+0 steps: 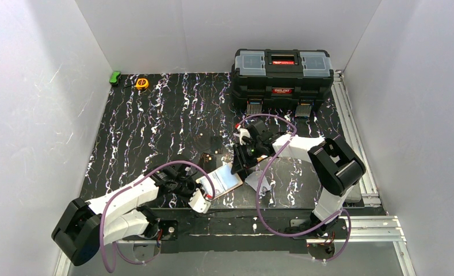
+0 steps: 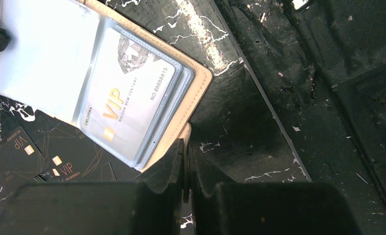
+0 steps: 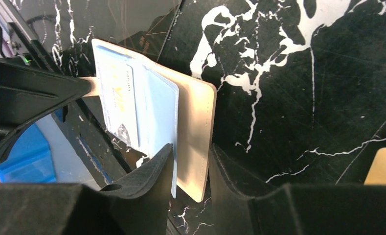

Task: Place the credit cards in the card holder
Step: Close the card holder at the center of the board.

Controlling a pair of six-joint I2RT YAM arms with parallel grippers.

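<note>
A cream card holder (image 1: 221, 181) lay open near the front edge of the table (image 1: 155, 115), with one silver VIP card (image 2: 127, 98) already sleeved. The left gripper (image 2: 185, 149) pinched its snap tab (image 2: 185, 131). The right gripper (image 3: 191, 152) hung part-open over its cover. Black VIP cards (image 2: 19, 149) lay outside, not yet loaded.

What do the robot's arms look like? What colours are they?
The left arm and right arm are both made of white tubes with chunky black joints. A purple cable loops along each one. The left gripper and right gripper each have two black fingers.
</note>
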